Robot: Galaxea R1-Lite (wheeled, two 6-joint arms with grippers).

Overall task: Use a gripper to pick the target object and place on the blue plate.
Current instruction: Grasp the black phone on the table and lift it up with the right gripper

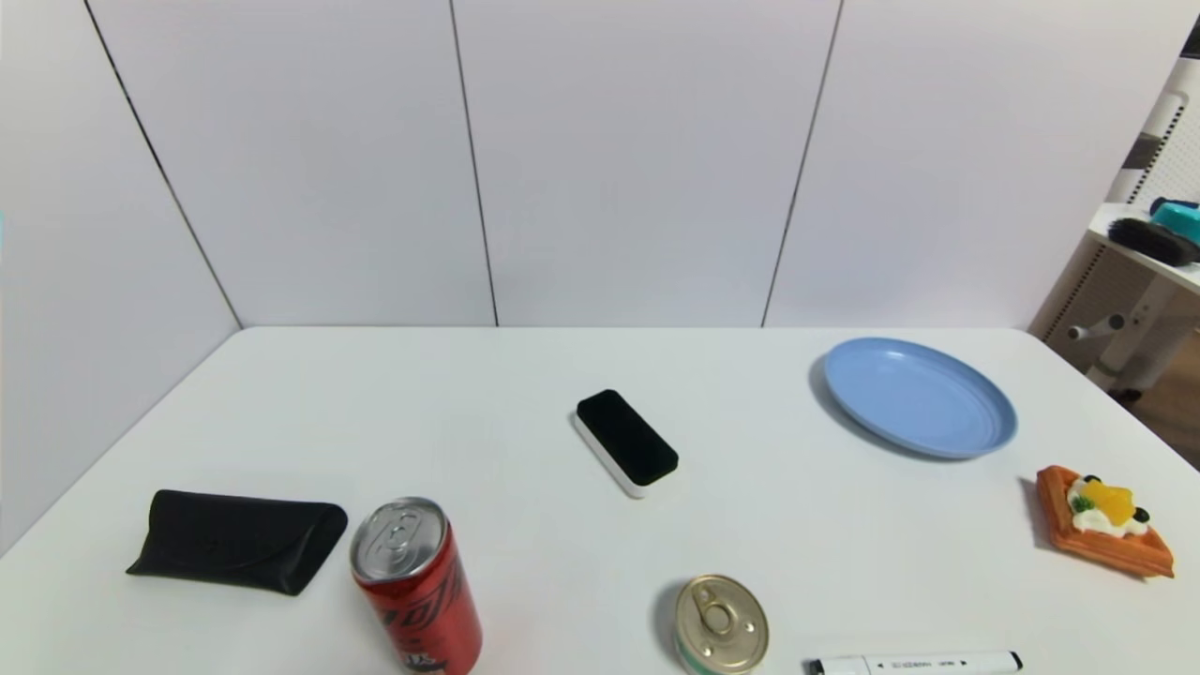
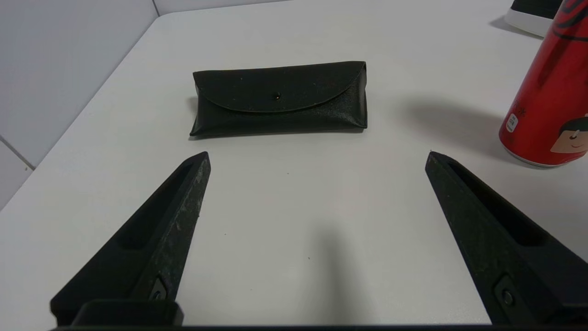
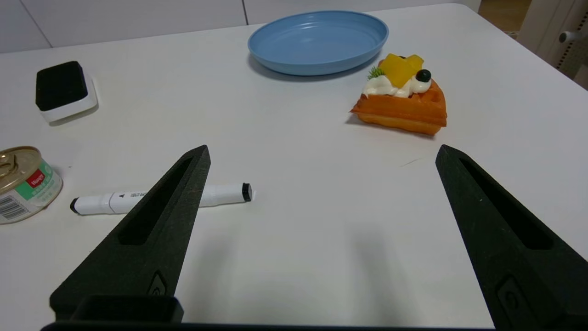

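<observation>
Black-topped and white-based, the block is lying on the table near the middle, with the blue plate sitting well apart on its right, towards the back. And the right gripper is hovering over the table, fingers spreading wide, gripping nothing, the marker showing partly behind one of them! Over on the other side, the left gripper is hanging above the table near the black case, its fingers also standing wide. The red can is standing upright beside that case, the tin is resting between can and marker, and the waffle is lying near the plate.
</observation>
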